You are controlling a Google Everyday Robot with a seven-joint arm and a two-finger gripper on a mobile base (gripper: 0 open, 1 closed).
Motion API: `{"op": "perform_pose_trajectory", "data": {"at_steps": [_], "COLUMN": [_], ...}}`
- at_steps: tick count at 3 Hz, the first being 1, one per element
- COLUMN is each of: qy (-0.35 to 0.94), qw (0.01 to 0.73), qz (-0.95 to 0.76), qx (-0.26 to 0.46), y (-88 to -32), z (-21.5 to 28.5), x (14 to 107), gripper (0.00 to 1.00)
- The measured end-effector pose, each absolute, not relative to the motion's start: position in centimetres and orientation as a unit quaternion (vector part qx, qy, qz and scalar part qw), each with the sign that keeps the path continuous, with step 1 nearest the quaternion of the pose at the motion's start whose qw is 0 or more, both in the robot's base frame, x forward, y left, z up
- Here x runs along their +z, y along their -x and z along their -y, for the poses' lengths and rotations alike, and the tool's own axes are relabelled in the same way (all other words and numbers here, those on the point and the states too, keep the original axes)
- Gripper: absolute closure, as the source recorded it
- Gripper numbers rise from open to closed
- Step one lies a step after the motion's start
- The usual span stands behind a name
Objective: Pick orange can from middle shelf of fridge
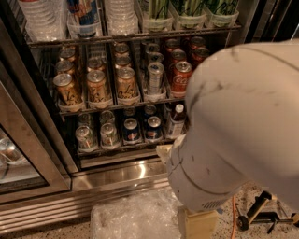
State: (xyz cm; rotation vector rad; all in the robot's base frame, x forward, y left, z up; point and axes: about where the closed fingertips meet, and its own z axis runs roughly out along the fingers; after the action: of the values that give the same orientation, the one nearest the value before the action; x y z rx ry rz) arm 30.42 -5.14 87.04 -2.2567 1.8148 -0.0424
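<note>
Three lanes at the left of the middle shelf (112,107), all packed with upright bronze-orange cans. At the front of the leftmost lane, the orange can (67,91): silver lid up, dark script on its side, right behind the front rail. Two more just like it beside it to the right, others lined up behind. Next lane over, a slim silver can (155,77), upright. Beyond that, red Coca-Cola cans (181,77), close to the edge of the arm.

Above, an upper rack with clear water bottles (42,18), a blue-labelled can (83,14) and tubs of green items (187,11). Below, a lower rack with silver cans (86,137), dark blue cans (131,130) and a small bottle (176,119).

All of this inside the fridge (112,175), with its steel sill and louvred grille low in the view and a dark-edged glass door (14,154) at the far left.

Only part of the gripper in sight, its pale yellow fingers at the lower left end of the arm (243,121) — a bulky white housing across the right half of the view, in front of the right ends of the middle and lower racks. Open or closed: cannot tell.

On the speckled floor (46,231), crinkled clear plastic (135,219). Bottom right, an orange cable (232,214) beside a black and yellow clamp-like tool (257,215).
</note>
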Motion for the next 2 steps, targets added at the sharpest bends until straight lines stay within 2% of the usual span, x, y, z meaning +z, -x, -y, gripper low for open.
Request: {"op": "perform_pose_trajectory", "data": {"at_steps": [2], "qy": [0.712], "qw": [0.172], "qz": [-0.647], "qx": [0.213], "y": [-28.8], "z": [3.8], "x": [83.8], "gripper": [0.00]}}
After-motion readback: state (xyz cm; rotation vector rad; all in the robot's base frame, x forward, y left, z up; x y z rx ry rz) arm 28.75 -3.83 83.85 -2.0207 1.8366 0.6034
